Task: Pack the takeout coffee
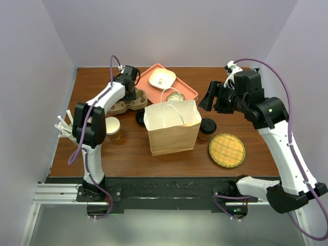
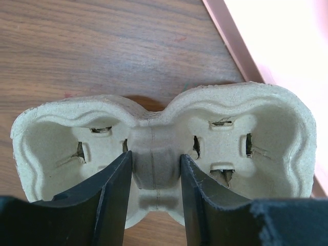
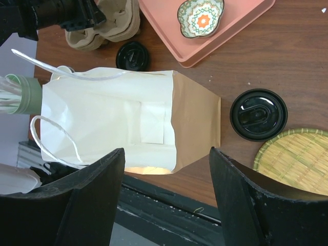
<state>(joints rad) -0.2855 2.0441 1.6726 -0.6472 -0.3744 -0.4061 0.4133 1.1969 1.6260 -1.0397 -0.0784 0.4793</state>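
Takeout coffee [image 1: 207, 128], lid on, upright on the tabletop [image 1: 128, 154] toward its right edge, just beside the paper bag [image 1: 172, 127], left gripper [image 2: 156, 164] pinching the centre ridge of the pulp carrier [image 2: 256, 128] near the far edge, right gripper [image 3: 166, 200] spread wide above the bag.

The takeout coffee [image 1: 207, 128] stands just right of the paper bag [image 1: 171, 134], the tray [image 1: 187, 89] behind.

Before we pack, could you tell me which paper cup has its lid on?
The takeout coffee right of the paper bag: a black lid caps it; the cup left of the bag stands open.
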